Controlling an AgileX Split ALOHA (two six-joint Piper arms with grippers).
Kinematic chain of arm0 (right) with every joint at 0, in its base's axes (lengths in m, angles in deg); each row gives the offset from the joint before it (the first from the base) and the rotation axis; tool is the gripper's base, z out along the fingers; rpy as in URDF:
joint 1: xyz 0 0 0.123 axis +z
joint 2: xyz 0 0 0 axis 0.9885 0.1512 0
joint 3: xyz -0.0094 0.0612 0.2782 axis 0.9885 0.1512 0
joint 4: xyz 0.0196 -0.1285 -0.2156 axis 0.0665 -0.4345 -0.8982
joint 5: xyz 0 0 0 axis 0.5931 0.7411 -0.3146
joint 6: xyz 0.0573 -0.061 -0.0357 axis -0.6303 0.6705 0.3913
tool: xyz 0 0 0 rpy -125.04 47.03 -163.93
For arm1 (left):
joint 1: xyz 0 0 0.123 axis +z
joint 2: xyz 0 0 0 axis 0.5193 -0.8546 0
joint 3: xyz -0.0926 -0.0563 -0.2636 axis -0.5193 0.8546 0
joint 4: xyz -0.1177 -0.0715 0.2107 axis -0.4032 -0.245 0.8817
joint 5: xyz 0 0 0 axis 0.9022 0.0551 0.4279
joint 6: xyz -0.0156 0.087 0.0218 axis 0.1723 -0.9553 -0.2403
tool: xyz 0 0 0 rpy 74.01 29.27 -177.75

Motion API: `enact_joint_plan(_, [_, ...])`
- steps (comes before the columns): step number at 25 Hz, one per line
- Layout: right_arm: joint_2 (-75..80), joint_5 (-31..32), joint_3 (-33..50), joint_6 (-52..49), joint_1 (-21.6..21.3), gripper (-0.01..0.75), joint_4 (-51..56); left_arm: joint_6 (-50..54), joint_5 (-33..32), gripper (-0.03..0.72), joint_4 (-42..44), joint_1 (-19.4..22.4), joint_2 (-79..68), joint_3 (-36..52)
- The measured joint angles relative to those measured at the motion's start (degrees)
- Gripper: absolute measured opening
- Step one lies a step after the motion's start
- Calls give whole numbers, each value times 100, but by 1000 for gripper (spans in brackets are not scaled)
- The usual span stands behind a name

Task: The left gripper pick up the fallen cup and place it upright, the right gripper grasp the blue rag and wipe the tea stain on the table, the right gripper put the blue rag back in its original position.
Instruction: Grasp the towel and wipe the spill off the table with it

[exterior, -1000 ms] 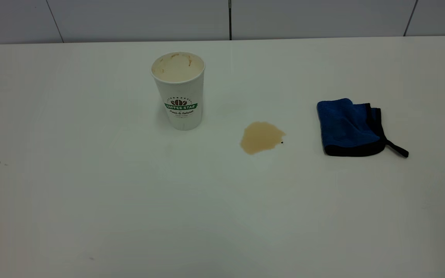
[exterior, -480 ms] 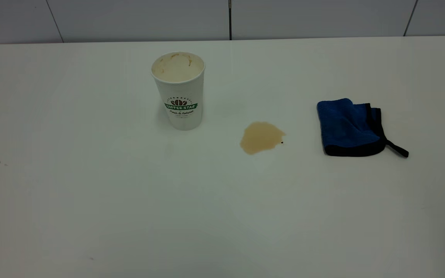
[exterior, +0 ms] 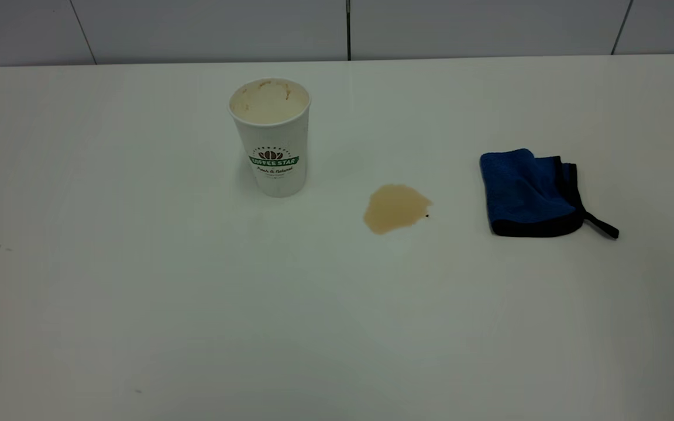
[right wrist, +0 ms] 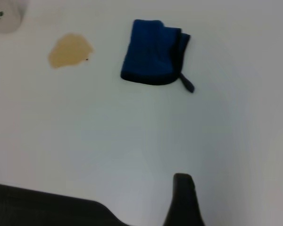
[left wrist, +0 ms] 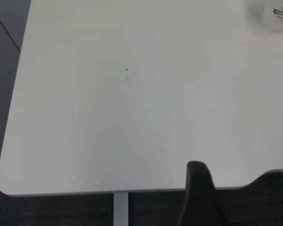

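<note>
**Cup upright, stain unwiped, both grippers back at the near edge**

The cup [exterior: 271,137] is standing upright on the table [exterior: 138,304], its stained mouth facing up and its green logo facing the outside camera. From the middle of the table it is sitting at about eleven o'clock. The tea stain [exterior: 395,208] is lying just past centre toward two o'clock — a light-brown puddle, apart from the cup, with a tiny black speck [exterior: 427,216] touching its edge at three o'clock. The blue rag [exterior: 529,193] is resting folded at three o'clock from the stain, well apart from it, its black strap trailing out toward four o'clock. Nothing is touching the rag, the stain or the cup.

Neither arm is showing in the outside view. In the left wrist view, only one dark finger of the left gripper [left wrist: 200,195] is poking into the picture, hanging over the table's near edge, far from the cup [left wrist: 277,16] — how wide it is spread I cannot tell, and it is holding nothing visible. In the right wrist view, one dark finger of the right gripper [right wrist: 184,200] is likewise showing above bare table, well short of the rag [right wrist: 153,59] and the stain [right wrist: 70,50]; its opening cannot be told either.
</note>
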Motion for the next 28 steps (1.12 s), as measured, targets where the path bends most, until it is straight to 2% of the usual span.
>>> enact_joint_plan(4, [2007,-1501,-2,1213,0,619,841,0,0,514,0,0,0,0])
enact_joint_plan(7, [3529,-2304,-116,2138,7,612,1525,0,0,514,0,0,0,0])
enact_joint_plan(9, [4509,-2619,-400,2702,94,605,1936,0,0,514,0,5,0,0])
enact_joint_plan(14, [6773,-2867,-1684,3729,576,593,2727,7,0,514,0,5,0,0])
enact_joint_plan(23, [9401,-2875,-4100,4265,593,592,2780,7,0,514,0,5,0,0])
enact_joint_plan(28, [10116,-3079,-4915,4367,569,590,2382,7,0,514,0,5,0,0])
